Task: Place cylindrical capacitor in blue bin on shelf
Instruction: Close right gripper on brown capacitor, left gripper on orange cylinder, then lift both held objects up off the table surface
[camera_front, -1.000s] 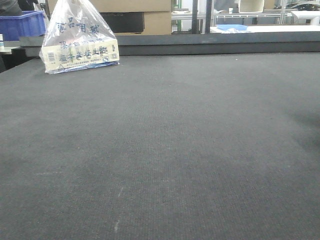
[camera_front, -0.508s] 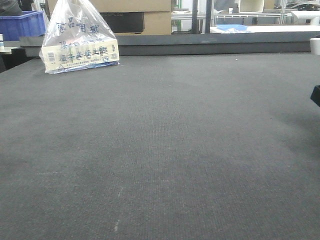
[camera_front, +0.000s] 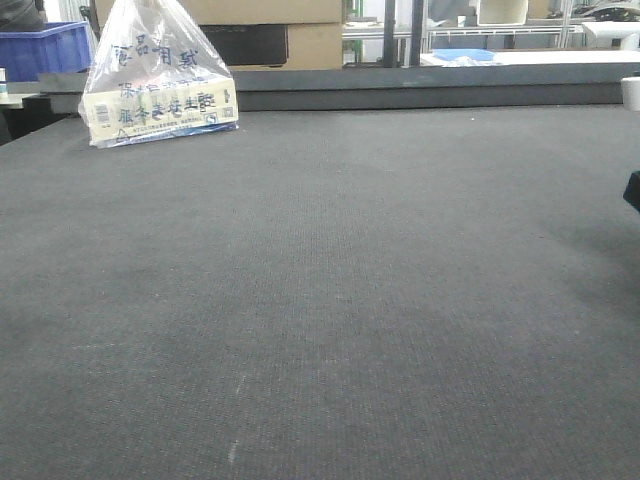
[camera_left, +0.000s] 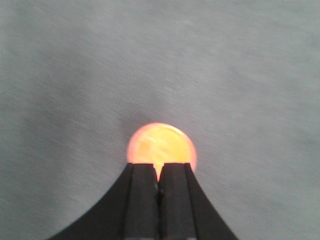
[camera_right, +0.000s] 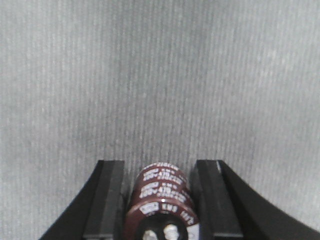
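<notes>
Entering the front view's right edge since two seconds ago, part of the right arm (camera_front: 634, 190) is hovering over the mat (camera_front: 320, 300). The right gripper (camera_right: 159, 167) is clamping the cylindrical capacitor (camera_right: 161, 195) between its fingers; the left gripper (camera_left: 159, 170) is pinched closed, empty. Carrying seems underway; the next move is calling for a long reach toward the blue bin (camera_front: 42, 48), far back left.

Left gripper (camera_left: 159, 169): black fingers (camera_left: 142, 192) pressed flat together, no gap showing between them. Right gripper (camera_right: 160, 167): fingers parted, one on either side of a cylindrical capacitor (camera_right: 162, 192), which lies lengthwise between them, gripped at its sides.
</notes>
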